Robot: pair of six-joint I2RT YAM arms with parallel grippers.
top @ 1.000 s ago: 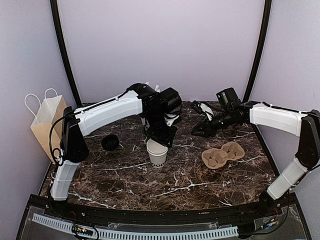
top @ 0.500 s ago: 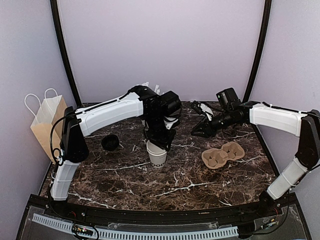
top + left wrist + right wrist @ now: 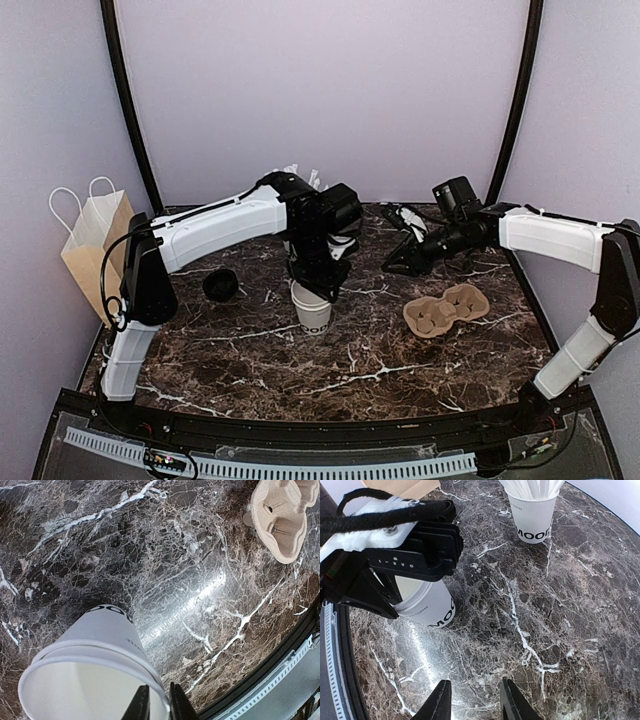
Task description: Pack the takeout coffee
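So over the last second the left jaws dropped a bit lower onto the cup (image 3: 314, 316), which sits just left of centre in the top view and hasn't really budged on the surface (image 3: 380, 370). In the left wrist view, the rim runs between the two fingers (image 3: 141, 706) at the bottom edge, one inside and one outside. They're still closing on the cup wall, so I'd say the grab is about there. The cup is open on top though. The black lid (image 3: 220, 285) is lying by itself further left, well apart from it. The right jaws haven't moved, hanging open over bare marble right of centre, well above the surface. The carrier (image 3: 447, 308) is off to the right and the bag (image 3: 92, 245) is at the left edge. My guess is the cup needs its lid before it goes anywhere near those.
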